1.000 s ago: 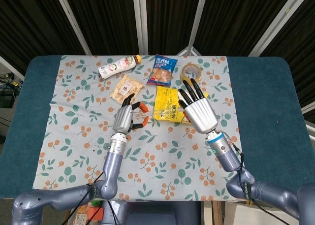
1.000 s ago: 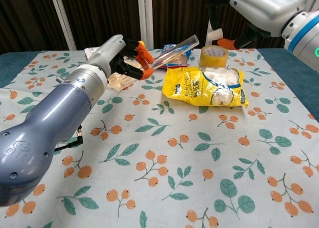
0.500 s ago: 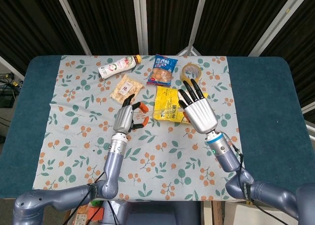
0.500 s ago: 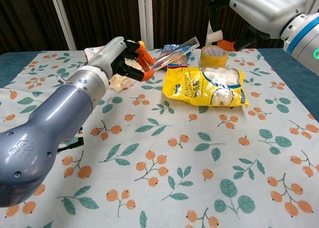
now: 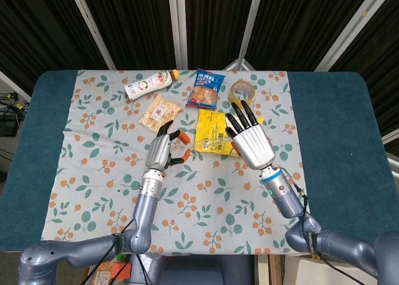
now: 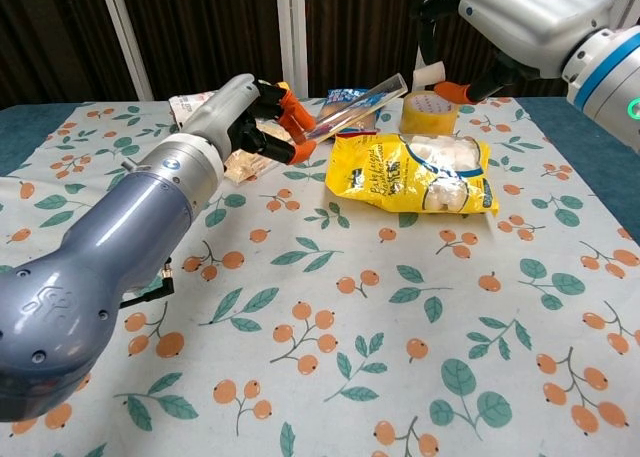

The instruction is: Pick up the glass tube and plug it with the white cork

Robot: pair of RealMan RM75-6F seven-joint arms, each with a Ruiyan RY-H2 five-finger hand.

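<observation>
In the chest view my left hand (image 6: 245, 107) holds the clear glass tube (image 6: 355, 105) between its orange fingertips. The tube slants up to the right above the table, its open end pointing at my right hand (image 6: 510, 17). That hand is raised at the upper right and pinches the small white cork (image 6: 430, 74) against its orange-tipped thumb, a short gap from the tube's end. In the head view the left hand (image 5: 161, 153) hovers over the cloth. The right hand (image 5: 251, 140) shows its back, hiding the cork. The tube is hard to make out there.
A yellow snack bag (image 6: 415, 172) lies between the hands, partly under the right one, with a tape roll (image 6: 430, 112) behind it. A blue snack packet (image 5: 206, 88), a small clear packet (image 5: 161, 112) and a lying bottle (image 5: 148, 84) sit at the far side of the floral cloth (image 5: 93, 141).
My left hand has shifted slightly, carrying the tube's open end a little to the right, closer to the cork. The right hand has barely moved.
</observation>
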